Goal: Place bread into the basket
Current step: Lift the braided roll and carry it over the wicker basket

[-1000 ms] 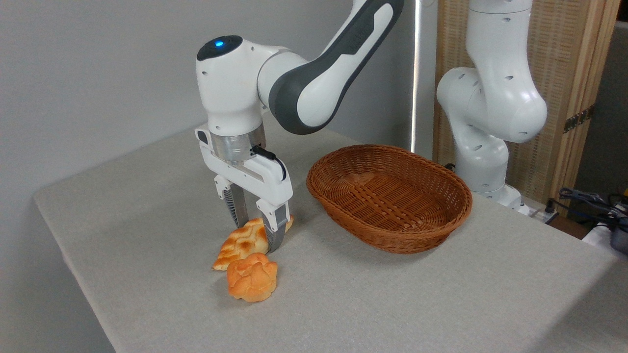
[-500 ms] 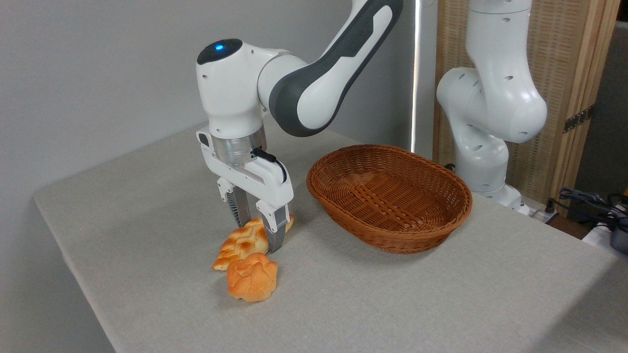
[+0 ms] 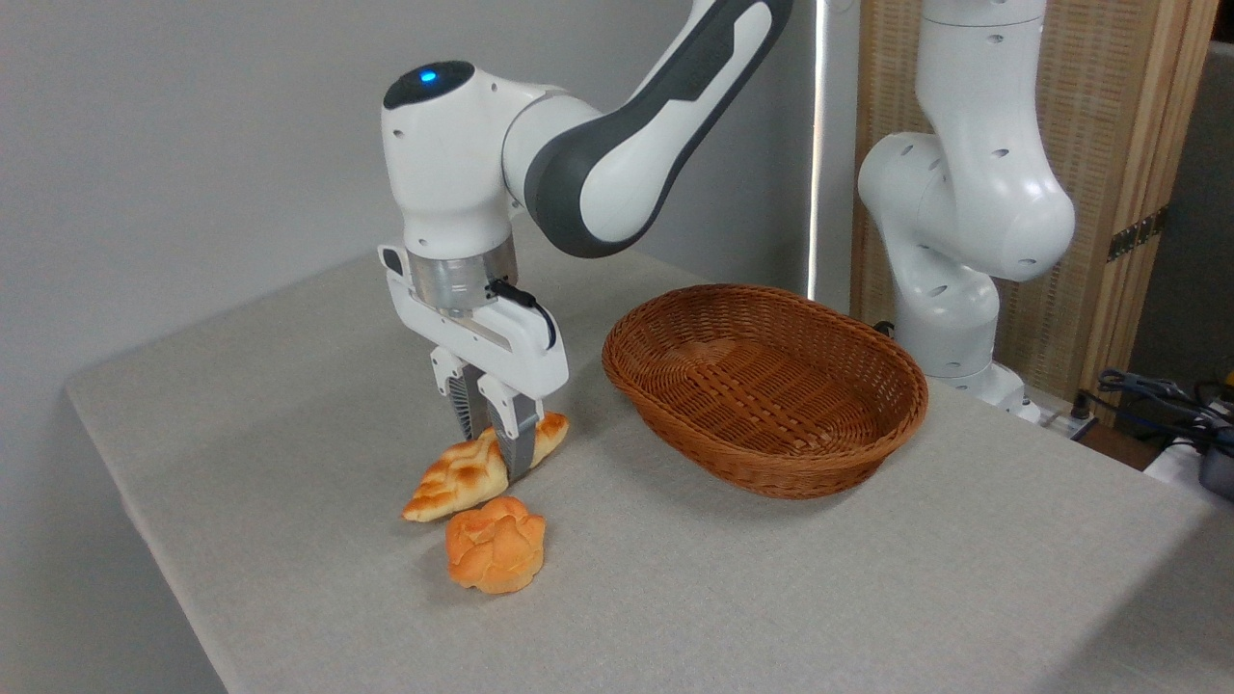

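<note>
The braided golden loaf of bread (image 3: 461,479) hangs a little above the grey table, left of the basket, its left end tilted down. My gripper (image 3: 499,453) points straight down and is shut on the bread around its middle, a finger (image 3: 517,445) on the near side and one behind. The brown oval wicker basket (image 3: 766,463) stands empty to the right of the gripper, about a hand's width away.
A small round knotted orange bun (image 3: 496,544) lies on the table just in front of the loaf. The arm's white base (image 3: 950,251) rises behind the basket. The table's (image 3: 289,434) left edge drops off well away from the bun. Cables (image 3: 1166,395) lie at far right.
The fingers have closed onto the loaf and lifted it slightly; the loaf has turned, its left end now slightly higher. The bun and basket have not moved.
</note>
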